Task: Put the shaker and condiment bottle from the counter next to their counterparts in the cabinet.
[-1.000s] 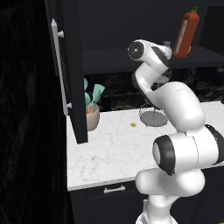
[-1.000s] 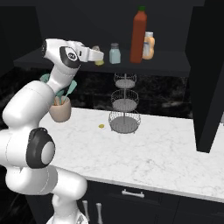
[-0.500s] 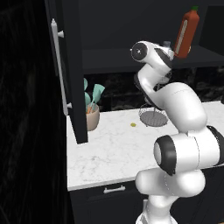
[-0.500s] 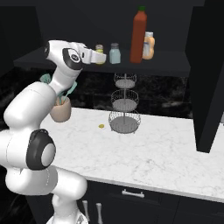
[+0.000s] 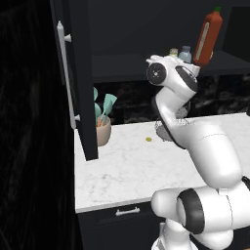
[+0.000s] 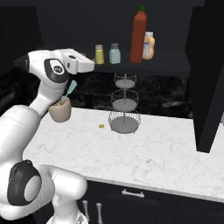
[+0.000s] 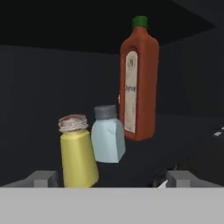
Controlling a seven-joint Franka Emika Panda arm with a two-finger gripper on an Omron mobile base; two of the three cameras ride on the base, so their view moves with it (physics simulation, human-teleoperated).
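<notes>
After gripping tight a second before, spread the jaws wide and held nothing. Released the yellow shaker (image 7: 78, 153) onto the cabinet shelf (image 6: 175, 68) and left it standing upright, or very nearly so. Set it just left of the blue shaker (image 7: 107, 135), close enough to look touching in the hand view, though could not tell for certain. Drew the hand back a little toward the near side, though the right base view showed no clear gap between the jaws and the yellow shaker. Kept the fingertips (image 7: 41, 178) low and wide on either side, clear of the shaker's body.

Found the red bottle (image 7: 139, 87) already on the same shelf, farther right, upright, green cap on top. Saw the orange bottle (image 6: 148, 46) just beside it, partly hidden behind its right shoulder. Noted nothing of the task's things left on the table (image 6: 153, 153): only a wire rack (image 6: 124, 105), a cup of utensils (image 6: 60, 109) and a small yellow speck (image 6: 101, 126) near the rack.

Judged both placements done: shaker beside shaker, bottle beside bottle, all four in one row inside the cabinet, with the door (image 5: 80, 73) open at the left. Judged the remaining work small: pull straight back out of the cabinet without brushing the yellow shaker, which stood nearest the hand and looked light enough to tip at a nudge.
</notes>
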